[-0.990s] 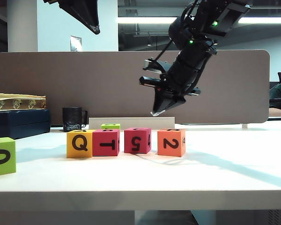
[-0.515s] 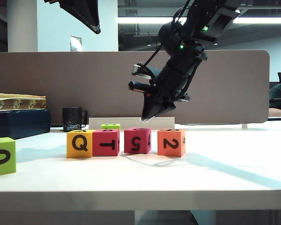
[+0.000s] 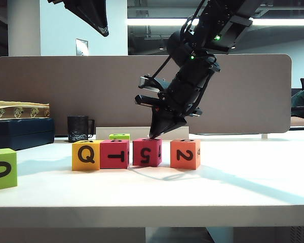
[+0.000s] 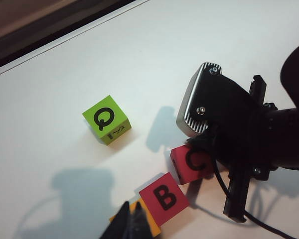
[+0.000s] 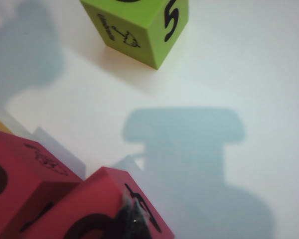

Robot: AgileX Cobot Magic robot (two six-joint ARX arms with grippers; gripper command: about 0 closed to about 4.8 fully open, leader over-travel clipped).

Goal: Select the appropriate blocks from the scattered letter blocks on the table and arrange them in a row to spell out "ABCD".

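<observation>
**A:** Where do the blocks stand?

**B:** Four foam cubes sit in a row on the white flat-topped desk [image 3: 253,192]: a yellow cube [image 3: 85,155] touching a magenta-red cube showing B on top [image 4: 165,197], then a small gap, a second magenta-red cube with C on top [image 3: 147,152], another gap, and an orange cube [image 3: 185,154]. A small lime-green cube [image 3: 119,136] lies behind the row, and a bigger lime-green one marked 0 [image 3: 2,168] is well apart at the left edge.

**A:** And the claws?

**B:** The right claw [image 3: 156,134] tips down at the back top edge of the C cube, touching it or nearly so. Its tip looks pressed together, holding nothing. The left claw [image 3: 104,31] hangs high above the row, fingers together, empty.

**A:** So which step is this?

**B:** Tidying the row, I'd judge. The next move calls for a gentle sideways nudge of the C cube toward the B cube, low and slow so it doesn't tip or turn, then the same for the orange cube.
</observation>
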